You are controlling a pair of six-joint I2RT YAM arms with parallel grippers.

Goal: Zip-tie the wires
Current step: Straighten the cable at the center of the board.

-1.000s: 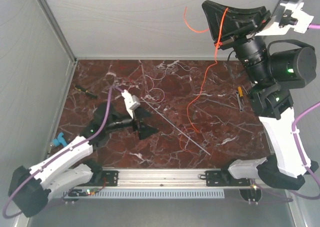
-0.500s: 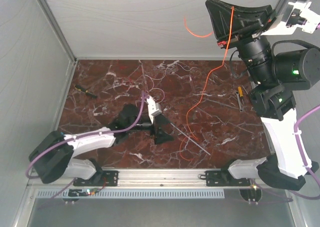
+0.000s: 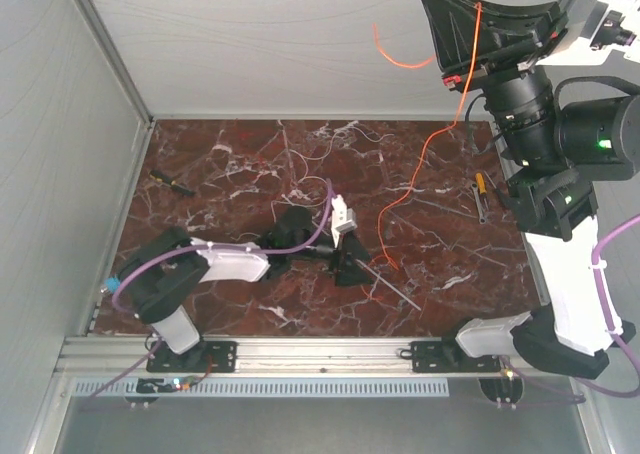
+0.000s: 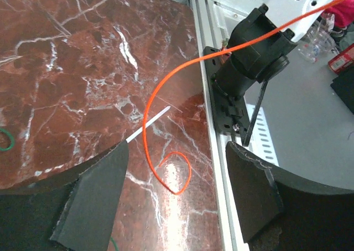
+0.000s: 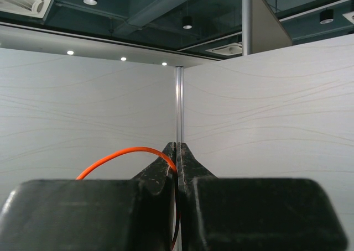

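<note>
My left end effector (image 4: 174, 193) hangs open; the zip tie (image 4: 160, 114) lies on the worktop just ahead of its fingers. I'd close on the orange wire (image 5: 135, 148) that my right end effector (image 5: 177, 151) pinches, raised high.

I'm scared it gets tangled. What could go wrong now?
The left hand hangs open, with the loop of the thin orange wire and the stiff pale plastic zip tie both by its fingers; it might pinch the wire instead of the tie. The right hand, shut on that wire high up, could drag the loop away if it lifts.
</note>
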